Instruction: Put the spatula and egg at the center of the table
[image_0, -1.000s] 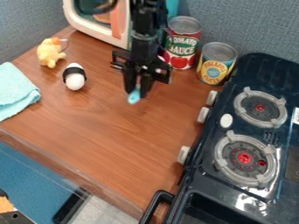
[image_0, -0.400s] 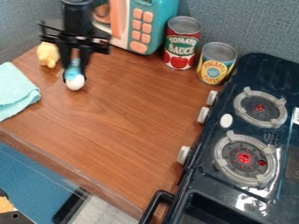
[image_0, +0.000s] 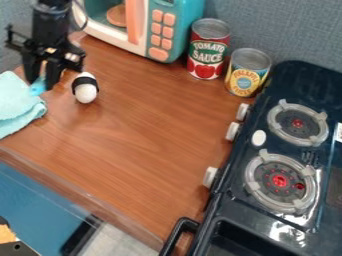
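With the view read as a clock face, the black two-finger gripper (image_0: 41, 86) hangs at 10 o'clock over the brown wood-grain table (image_0: 143, 135). Its fingers are closed on a light-blue spatula (image_0: 37, 87), whose rounded end pokes out below the fingertips, beside the pale turquoise cloth (image_0: 17, 107). The cloth lies between 9 and 10 o'clock, at the table's edge.

The white egg with a black band (image_0: 85, 92) is on the table, also at 10 o'clock but nearer the middle, just beside the gripper and apart from it. The band wraps its upper part.

Between 11 and 12 o'clock is a teal and white toy microwave (image_0: 161, 30) with salmon-coloured buttons and door handle. Between 12 and 1 stands a red metal can (image_0: 208, 50); its label carries pale capitals on a green patch above pictured red tomatoes. Just beside it, between 1 and 2, a shorter yellow metal can (image_0: 247, 75) has a label with a round blue badge and curved lettering. Both cans are upright.

A dark blue-black toy stove (image_0: 234, 200) fills the 2 to 5 o'clock side, its two grey burners with red centres at 3 and 4 o'clock. A small white label with dark marks (image_0: 339, 132) sits at 3 o'clock, on the view's edge.
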